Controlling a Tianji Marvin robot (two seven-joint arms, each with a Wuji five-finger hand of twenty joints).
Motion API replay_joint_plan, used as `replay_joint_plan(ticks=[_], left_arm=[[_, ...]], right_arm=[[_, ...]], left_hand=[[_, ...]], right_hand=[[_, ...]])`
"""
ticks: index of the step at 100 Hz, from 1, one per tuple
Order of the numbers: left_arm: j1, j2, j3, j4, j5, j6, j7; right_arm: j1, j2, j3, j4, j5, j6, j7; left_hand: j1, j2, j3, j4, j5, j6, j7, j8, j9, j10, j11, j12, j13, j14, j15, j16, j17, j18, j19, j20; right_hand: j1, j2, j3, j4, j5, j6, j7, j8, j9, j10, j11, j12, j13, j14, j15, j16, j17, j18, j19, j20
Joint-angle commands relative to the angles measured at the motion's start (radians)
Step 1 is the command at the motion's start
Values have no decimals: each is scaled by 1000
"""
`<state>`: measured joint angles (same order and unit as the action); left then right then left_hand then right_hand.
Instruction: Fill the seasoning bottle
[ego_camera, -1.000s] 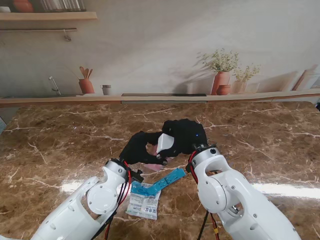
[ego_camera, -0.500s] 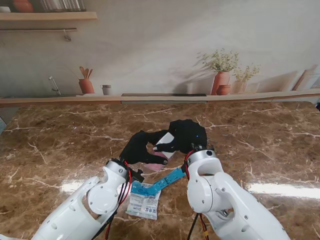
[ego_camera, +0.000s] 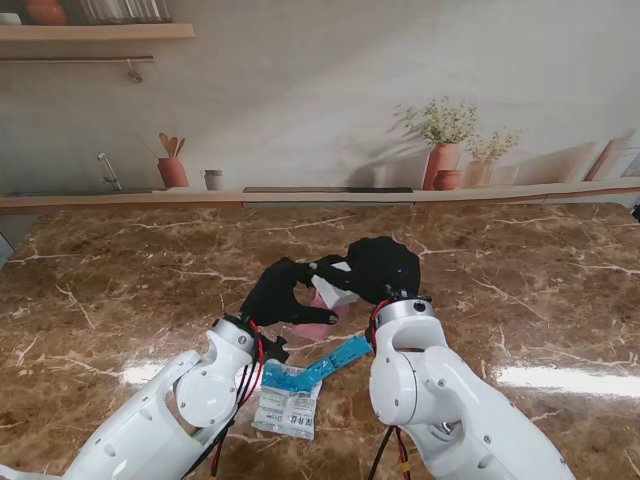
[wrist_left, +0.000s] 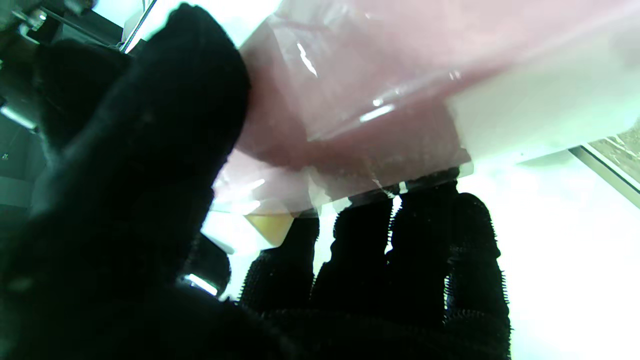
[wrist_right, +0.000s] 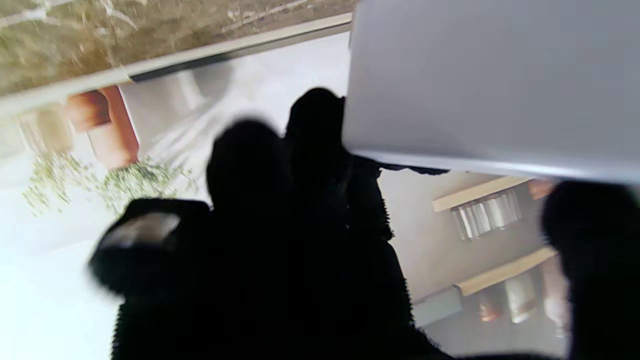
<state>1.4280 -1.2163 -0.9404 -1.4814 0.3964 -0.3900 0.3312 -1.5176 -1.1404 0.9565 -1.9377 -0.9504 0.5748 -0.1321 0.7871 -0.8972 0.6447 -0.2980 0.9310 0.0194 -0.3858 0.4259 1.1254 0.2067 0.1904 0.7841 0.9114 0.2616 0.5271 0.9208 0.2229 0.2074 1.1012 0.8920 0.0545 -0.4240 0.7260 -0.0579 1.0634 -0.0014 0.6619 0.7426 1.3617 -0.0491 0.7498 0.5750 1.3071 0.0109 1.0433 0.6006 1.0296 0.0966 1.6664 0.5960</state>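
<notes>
My left hand (ego_camera: 274, 296) is shut on a clear, pinkish seasoning bottle (ego_camera: 322, 302), held well above the marble table in front of me. The left wrist view shows the bottle (wrist_left: 360, 110) close up, between the thumb and the fingers (wrist_left: 415, 260). My right hand (ego_camera: 385, 268) is shut on a white container (ego_camera: 343, 268), tilted against the bottle's top. In the right wrist view this white container (wrist_right: 490, 75) fills one corner beside the black fingers (wrist_right: 280, 200). What passes between the two is hidden by the hands.
A blue packet (ego_camera: 331, 362) and a white printed packet (ego_camera: 288, 409) lie on the marble table (ego_camera: 120, 290) between my forearms, nearer to me. A ledge with pots and plants (ego_camera: 445, 150) runs along the far edge.
My right hand has turned at the wrist and shifted slightly farther from me, tipping the white container onto the bottle. The left hand has stayed almost still.
</notes>
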Motion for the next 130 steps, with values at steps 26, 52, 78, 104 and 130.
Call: replay_joint_plan(ticks=[26, 52, 78, 104, 130], left_arm=[[0, -4, -4, -6, 5, -4, 10], [5, -3, -9, -8, 7, -8, 10], [3, -3, -8, -8, 7, -18, 8], [6, -1, -6, -12, 11, -35, 7], [11, -1, -5, -12, 11, -41, 8]], right_arm=[[-110, 27, 103, -106, -39, -132, 62], [-168, 59, 301, -150, 185, -444, 268], [-126, 89, 386, -93, 497, -517, 485], [5, 117, 384, 57, 754, -541, 679], [55, 121, 325, 108, 750, -558, 700]], left_hand=[[206, 291, 307, 81, 35, -139, 1351, 2, 112, -157, 138, 59, 68, -13, 99, 40, -6, -70, 44, 25], [206, 291, 306, 81, 34, -148, 1356, 7, 110, -164, 135, 67, 62, -15, 94, 47, -13, -78, 42, 22], [209, 292, 305, 81, 36, -153, 1363, 14, 108, -171, 135, 75, 56, -16, 91, 52, -19, -79, 39, 19], [208, 293, 304, 81, 37, -161, 1367, 22, 108, -178, 137, 79, 53, -19, 87, 56, -21, -81, 36, 16], [207, 293, 305, 81, 39, -164, 1368, 26, 109, -180, 138, 81, 55, -19, 86, 59, -22, -82, 36, 16]], right_hand=[[-40, -26, 38, 36, -604, 7, -406, -63, -693, -5, -480, -68, -628, -13, -670, -61, -606, -67, -456, 129], [376, -189, 4, 210, -825, -23, -552, -61, -1044, 84, -609, -210, -946, 26, -868, -221, -845, 0, -923, 159], [426, -323, 632, 33, -959, 190, -588, 21, -1138, 102, -661, -284, -1014, -4, -918, -284, -846, -28, -1011, 146], [456, -399, 482, -36, -875, 140, -561, 16, -1030, 42, -608, -305, -1003, -74, -901, -292, -829, -47, -1002, 158], [445, -431, 383, -80, -610, 4, -402, -41, -758, -43, -471, -122, -859, -79, -807, -209, -783, -55, -930, 212]])
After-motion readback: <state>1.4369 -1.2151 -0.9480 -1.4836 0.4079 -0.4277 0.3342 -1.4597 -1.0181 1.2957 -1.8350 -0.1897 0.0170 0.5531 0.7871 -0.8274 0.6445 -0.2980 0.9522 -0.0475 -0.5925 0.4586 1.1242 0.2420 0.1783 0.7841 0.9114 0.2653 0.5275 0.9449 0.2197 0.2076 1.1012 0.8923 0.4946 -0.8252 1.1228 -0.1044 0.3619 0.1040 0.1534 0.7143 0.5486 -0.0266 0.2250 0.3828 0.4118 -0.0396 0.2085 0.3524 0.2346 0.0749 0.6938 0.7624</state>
